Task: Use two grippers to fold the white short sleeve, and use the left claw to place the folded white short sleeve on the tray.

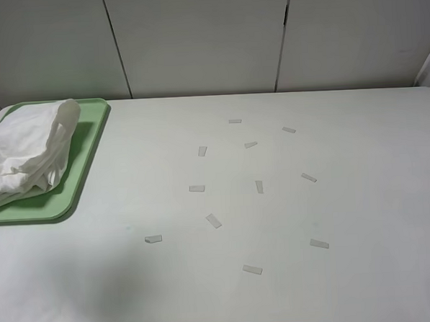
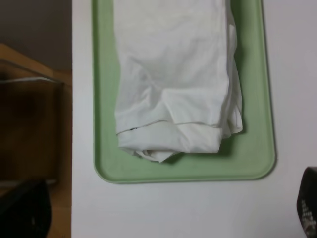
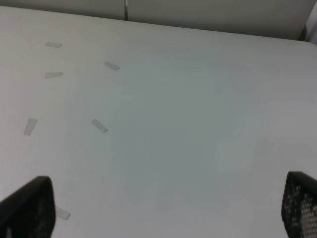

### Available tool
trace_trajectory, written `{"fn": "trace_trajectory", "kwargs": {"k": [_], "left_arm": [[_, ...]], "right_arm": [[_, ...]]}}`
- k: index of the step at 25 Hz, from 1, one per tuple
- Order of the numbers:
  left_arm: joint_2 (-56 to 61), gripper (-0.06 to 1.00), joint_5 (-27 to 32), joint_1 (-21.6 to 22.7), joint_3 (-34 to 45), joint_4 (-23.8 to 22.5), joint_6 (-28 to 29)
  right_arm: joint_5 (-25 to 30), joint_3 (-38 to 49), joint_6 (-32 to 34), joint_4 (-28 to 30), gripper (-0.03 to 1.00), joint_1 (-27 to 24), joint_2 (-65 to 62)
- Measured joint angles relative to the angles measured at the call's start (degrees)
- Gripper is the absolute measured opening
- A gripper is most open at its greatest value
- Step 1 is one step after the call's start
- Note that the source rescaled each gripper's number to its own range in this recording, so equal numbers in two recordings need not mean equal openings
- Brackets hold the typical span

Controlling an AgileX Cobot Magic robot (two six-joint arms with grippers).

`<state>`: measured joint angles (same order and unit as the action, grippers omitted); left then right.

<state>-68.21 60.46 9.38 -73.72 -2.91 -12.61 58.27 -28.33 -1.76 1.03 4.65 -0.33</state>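
Folded white T-shirt (image 1: pixel 27 153) lying on pale green tray (image 1: pixel 90 149) at far left of counter (image 1: pixel 361 196). Left hand (image 2: pixel 163 210) spread wide above tray, empty. Right hand (image 3: pixel 166 208) wide, empty, over tape strips (image 1: pixel 213 220).

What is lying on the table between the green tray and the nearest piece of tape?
Nothing: in the exterior high view, the table is bare between the tray and the nearest tape strip.

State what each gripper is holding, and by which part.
Nothing is held. Both grippers, left and right, are open and empty; the folded white short sleeve lies free on the tray.
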Motion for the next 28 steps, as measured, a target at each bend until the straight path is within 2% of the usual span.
{"fn": "trace_trajectory", "kwargs": {"k": [3, 10, 16, 23, 28], "left_arm": [[4.11, 0.99, 1.44, 0.00, 0.00, 0.45, 0.04], [13.68, 0.99, 6.57, 0.00, 0.86, 4.67, 0.04], [26.78, 0.99, 6.40, 0.00, 12.13, 9.03, 0.04], [36.91, 1.00, 6.94, 0.00, 22.02, 9.35, -0.14], [40.14, 1.00, 6.99, 0.00, 23.88, 9.41, -0.84]], "right_arm": [[0.00, 0.00, 0.00, 0.00, 1.00, 0.00, 0.00], [0.00, 0.00, 0.00, 0.00, 1.00, 0.00, 0.00], [0.00, 0.00, 0.00, 0.00, 1.00, 0.00, 0.00], [0.00, 0.00, 0.00, 0.00, 1.00, 0.00, 0.00], [0.00, 0.00, 0.00, 0.00, 1.00, 0.00, 0.00]]}}
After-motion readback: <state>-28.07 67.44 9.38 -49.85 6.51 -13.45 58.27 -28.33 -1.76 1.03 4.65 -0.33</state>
